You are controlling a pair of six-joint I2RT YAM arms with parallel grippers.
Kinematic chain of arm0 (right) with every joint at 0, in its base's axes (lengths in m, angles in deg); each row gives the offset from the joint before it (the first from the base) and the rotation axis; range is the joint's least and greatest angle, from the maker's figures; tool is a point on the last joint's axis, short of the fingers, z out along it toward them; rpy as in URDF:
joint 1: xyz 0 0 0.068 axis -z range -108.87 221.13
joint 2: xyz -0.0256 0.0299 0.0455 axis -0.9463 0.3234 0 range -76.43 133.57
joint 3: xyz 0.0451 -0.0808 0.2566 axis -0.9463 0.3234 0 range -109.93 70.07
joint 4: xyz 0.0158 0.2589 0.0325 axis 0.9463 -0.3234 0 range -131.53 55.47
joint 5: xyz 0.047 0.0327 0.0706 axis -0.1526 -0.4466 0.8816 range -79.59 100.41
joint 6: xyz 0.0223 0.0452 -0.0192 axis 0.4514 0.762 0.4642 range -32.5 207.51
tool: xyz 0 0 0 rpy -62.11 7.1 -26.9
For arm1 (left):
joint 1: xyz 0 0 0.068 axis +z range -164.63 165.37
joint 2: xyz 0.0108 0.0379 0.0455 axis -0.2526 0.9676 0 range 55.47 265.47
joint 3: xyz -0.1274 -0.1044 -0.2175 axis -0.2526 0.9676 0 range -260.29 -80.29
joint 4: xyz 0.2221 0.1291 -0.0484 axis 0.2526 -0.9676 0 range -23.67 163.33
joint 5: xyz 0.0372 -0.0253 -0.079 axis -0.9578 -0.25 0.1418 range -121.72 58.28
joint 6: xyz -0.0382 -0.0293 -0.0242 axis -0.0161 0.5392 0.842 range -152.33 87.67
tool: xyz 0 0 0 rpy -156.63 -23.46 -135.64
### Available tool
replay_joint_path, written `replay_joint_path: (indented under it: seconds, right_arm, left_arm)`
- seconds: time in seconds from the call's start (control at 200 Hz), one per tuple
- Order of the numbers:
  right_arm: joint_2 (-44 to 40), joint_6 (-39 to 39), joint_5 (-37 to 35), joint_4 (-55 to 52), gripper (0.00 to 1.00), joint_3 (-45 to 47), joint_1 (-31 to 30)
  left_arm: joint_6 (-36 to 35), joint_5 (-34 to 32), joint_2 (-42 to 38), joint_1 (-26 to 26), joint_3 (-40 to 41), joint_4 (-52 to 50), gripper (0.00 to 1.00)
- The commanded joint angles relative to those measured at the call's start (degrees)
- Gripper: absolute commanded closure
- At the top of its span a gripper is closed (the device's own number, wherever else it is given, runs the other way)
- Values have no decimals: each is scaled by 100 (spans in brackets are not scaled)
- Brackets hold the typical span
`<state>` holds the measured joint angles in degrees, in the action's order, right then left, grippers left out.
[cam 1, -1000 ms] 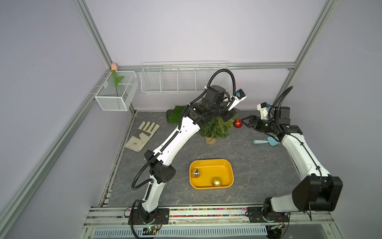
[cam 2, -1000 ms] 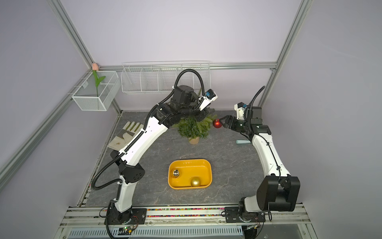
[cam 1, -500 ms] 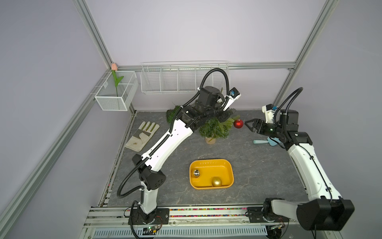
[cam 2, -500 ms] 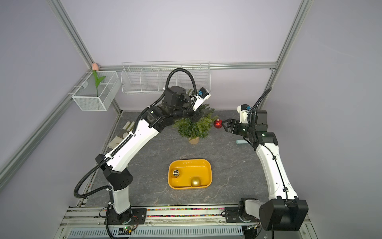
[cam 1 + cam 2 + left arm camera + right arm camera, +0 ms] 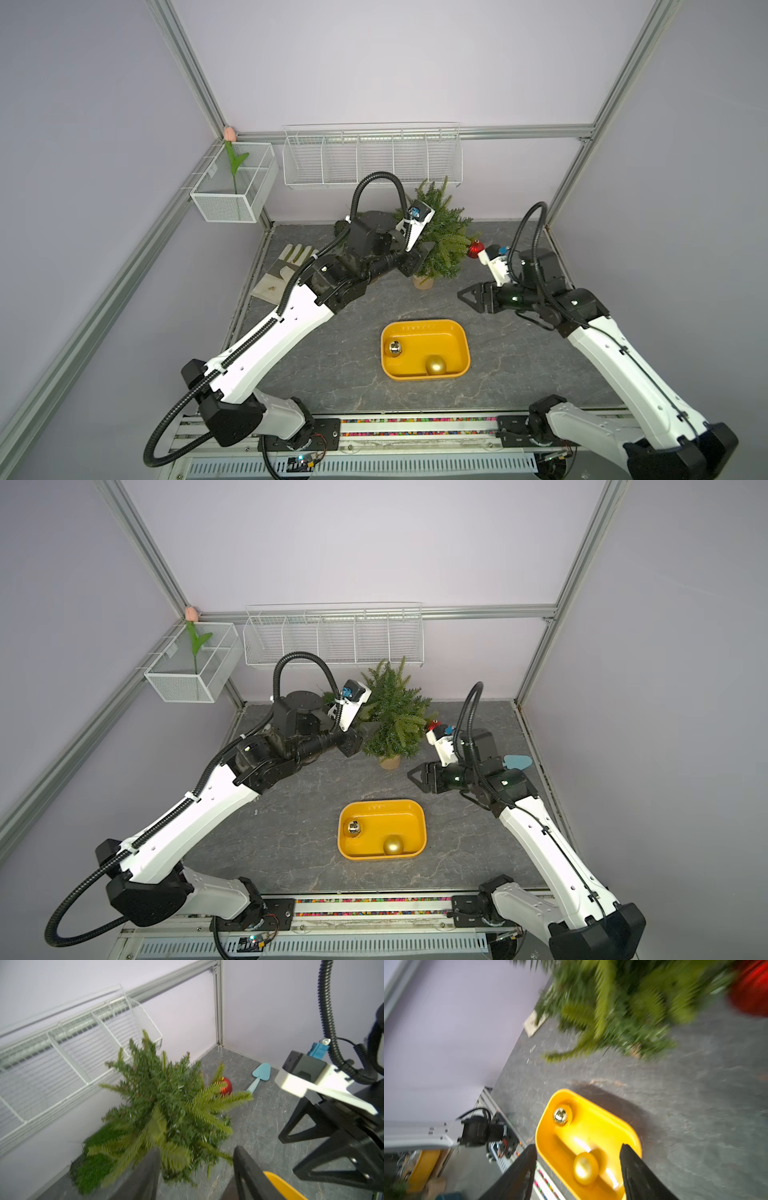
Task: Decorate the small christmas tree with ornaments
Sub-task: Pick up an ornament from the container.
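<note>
The small christmas tree [image 5: 441, 243] [image 5: 392, 721] stands upright at the back of the table. A red ornament [image 5: 475, 249] [image 5: 226, 1086] hangs on its right side, free of both grippers. In the yellow tray [image 5: 424, 325] lie a shiny ornament [image 5: 394, 348] [image 5: 560, 1114] and a matte gold one [image 5: 435, 365] [image 5: 585, 1167]. My left gripper [image 5: 424, 257] [image 5: 197, 1151] is open at the tree's lower left, with nothing between its fingers. The right gripper [image 5: 462, 296] [image 5: 578, 1149] is open and empty above the table, between tree and tray.
A work glove [image 5: 286, 266] lies at the left and a blue spatula [image 5: 517, 762] at the right wall. A green turf mat [image 5: 91, 1165] sits behind the tree. A wire rack [image 5: 372, 158] and a mesh basket with a tulip [image 5: 235, 183] hang on the walls.
The right gripper moved away from the red ornament, which stays on the tree, and drew back toward the tray. The left gripper opened and pulled back from above the tree to its left side.
</note>
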<state>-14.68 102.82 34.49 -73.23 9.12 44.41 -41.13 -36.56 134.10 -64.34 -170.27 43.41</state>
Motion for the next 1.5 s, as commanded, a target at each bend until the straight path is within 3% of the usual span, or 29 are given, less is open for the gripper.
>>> replay_joint_path:
  seconds: [0.0, 0.14, 0.285, 0.575, 0.82, 1.025, 1.33, 1.495]
  right_arm:
    - [146, 274, -601, -336, 34, 354, -672]
    - [565, 1051, -1267, -216, 30, 656, -1650]
    - [1252, 1612, -1574, 169, 25, 829, -2236]
    - [2490, 1910, -1852, 184, 25, 718, -2687]
    - [2844, 1967, -1916, 96, 31, 623, -2823]
    - [2621, 1952, -2148, -78, 44, 459, -2877]
    - [1190, 1425, -2469, -326, 47, 169, -2722]
    - [195, 884, -2266, -329, 48, 126, -2166]
  left_arm:
    - [594, -335, -423, 234, 711, 379, 42]
    - [1003, -423, -1098, 698, 1747, 937, 41]
    - [1035, -730, -1618, 869, 2614, 1573, 39]
    - [880, -518, -1875, 884, 3108, 1759, 38]
    - [845, -613, -2083, 884, 3357, 1876, 37]
    - [784, -629, -2072, 885, 3345, 1933, 37]
    - [689, -420, -1980, 885, 3110, 2150, 37]
    - [461, 159, -1870, 884, 2910, 2344, 37]
